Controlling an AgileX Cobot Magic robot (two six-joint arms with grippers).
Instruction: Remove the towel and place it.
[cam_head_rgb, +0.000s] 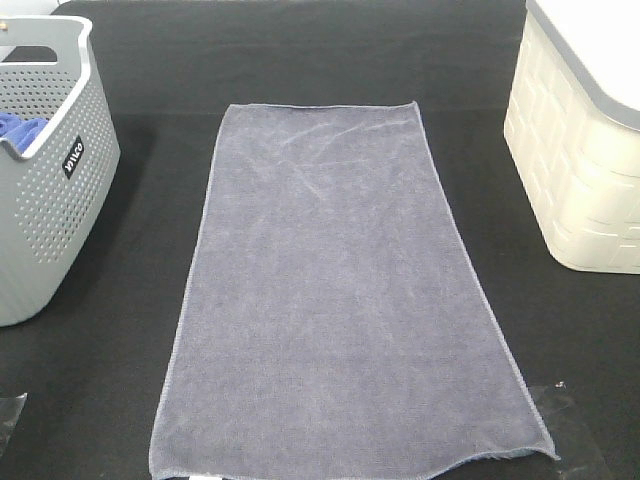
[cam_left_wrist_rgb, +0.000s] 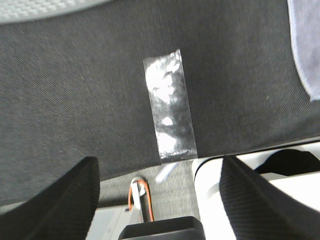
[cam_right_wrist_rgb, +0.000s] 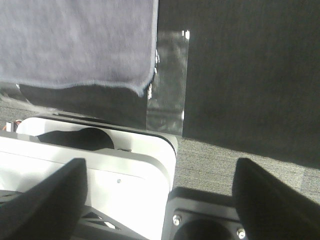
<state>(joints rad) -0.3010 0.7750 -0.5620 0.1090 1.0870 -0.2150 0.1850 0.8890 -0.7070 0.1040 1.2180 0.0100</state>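
Grey-lavender terry towel (cam_head_rgb: 345, 300) flat on black tabletop (cam_head_rgb: 130, 330), soft, light, floppy; best pinched at six-o'clock hem corners; both sets of jaws spread, empty.

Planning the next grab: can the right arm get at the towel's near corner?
Probably yes: the right gripper is open, and the towel corner lies flat on the table with nothing between them.
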